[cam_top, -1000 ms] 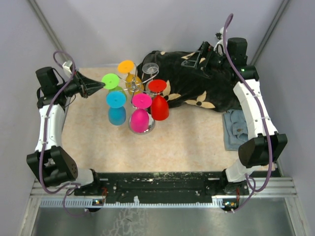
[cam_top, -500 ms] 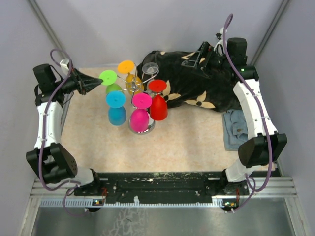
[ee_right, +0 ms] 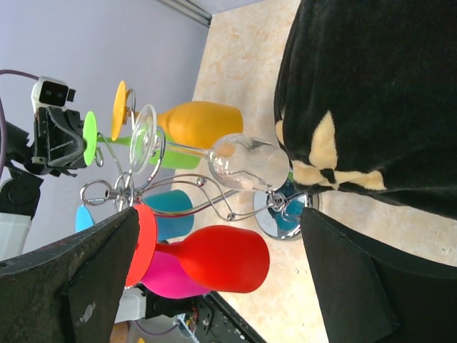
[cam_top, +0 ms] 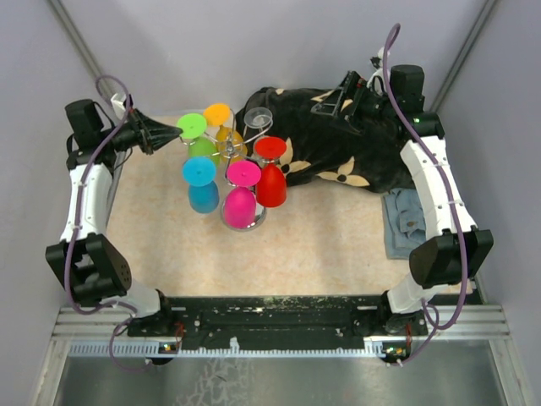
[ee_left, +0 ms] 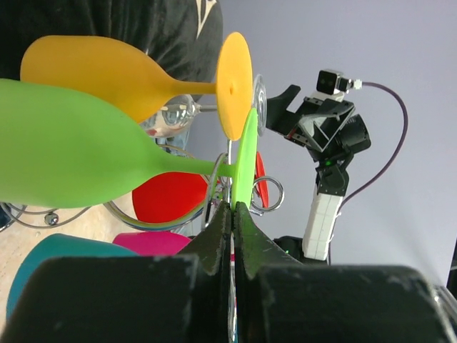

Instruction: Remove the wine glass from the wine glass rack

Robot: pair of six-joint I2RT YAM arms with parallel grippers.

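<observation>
The wine glass rack (cam_top: 230, 145) is a silver wire stand on a round chrome base (cam_top: 258, 222), with several coloured glasses hanging bowl-down. My left gripper (cam_top: 172, 135) is at its left side, shut on the rim of the green wine glass's foot (ee_left: 243, 168). In the left wrist view the jaws (ee_left: 234, 206) pinch that disc edge-on, and the green bowl (ee_left: 71, 153) points left. My right gripper (cam_top: 340, 100) is open and empty above the black cloth. In its wrist view (ee_right: 220, 214) it faces the rack (ee_right: 118, 191) and a clear glass (ee_right: 246, 163).
Orange (cam_top: 217, 114), teal (cam_top: 199, 172), pink (cam_top: 243, 174) and red (cam_top: 270, 149) glasses hang close around the green one. A black cloth with cream flowers (cam_top: 338, 161) lies at the back right. A grey-blue cloth (cam_top: 406, 222) lies by the right arm.
My left gripper has moved toward the back and slightly right. The green glass's foot has shifted with it, closer to the orange foot. The right arm has not moved.
</observation>
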